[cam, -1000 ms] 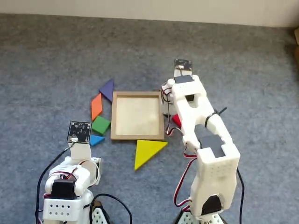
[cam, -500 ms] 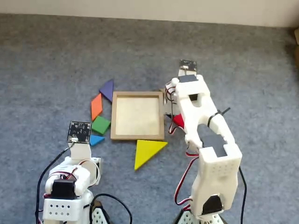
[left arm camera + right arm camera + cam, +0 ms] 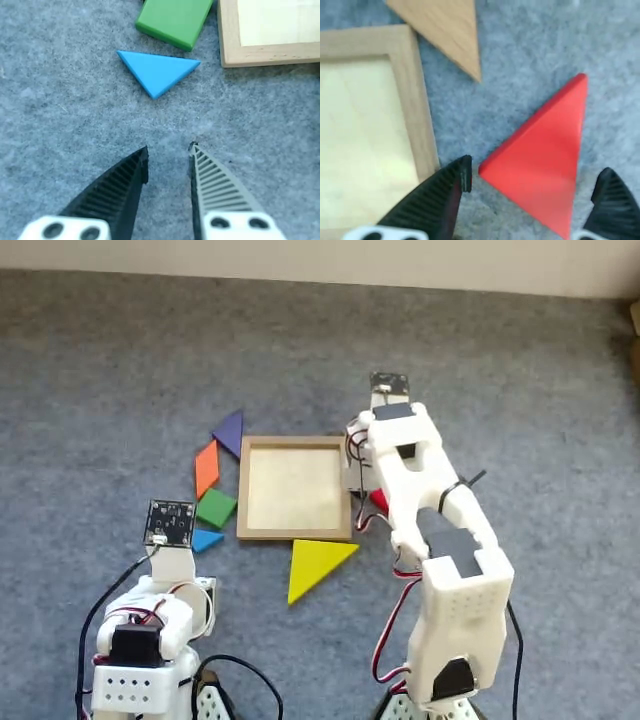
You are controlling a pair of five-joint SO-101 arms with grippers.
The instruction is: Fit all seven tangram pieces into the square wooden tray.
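Right gripper (image 3: 536, 175) is spread wide, jaws either side of the flat red triangle (image 3: 540, 145), not gripping it. The triangle lies on the grey carpet (image 3: 120, 360) at three o'clock of the square wooden tray (image 3: 245, 490) in the high view. A pale wooden triangle (image 3: 445, 25) sits off the tray's two o'clock corner. The big yellow triangle (image 3: 315, 562) is at six, the small blue triangle (image 3: 157, 70) at eight, the green square (image 3: 175, 20) at nine, the orange parallelogram (image 3: 206, 467) at ten and the purple triangle (image 3: 230, 430) at eleven. Left gripper (image 3: 168, 148), jaws slightly apart, hovers near the blue one.

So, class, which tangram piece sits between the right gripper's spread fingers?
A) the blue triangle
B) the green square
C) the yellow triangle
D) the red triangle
D: in the right wrist view the red triangle lies between the spread fingertips of the right gripper.
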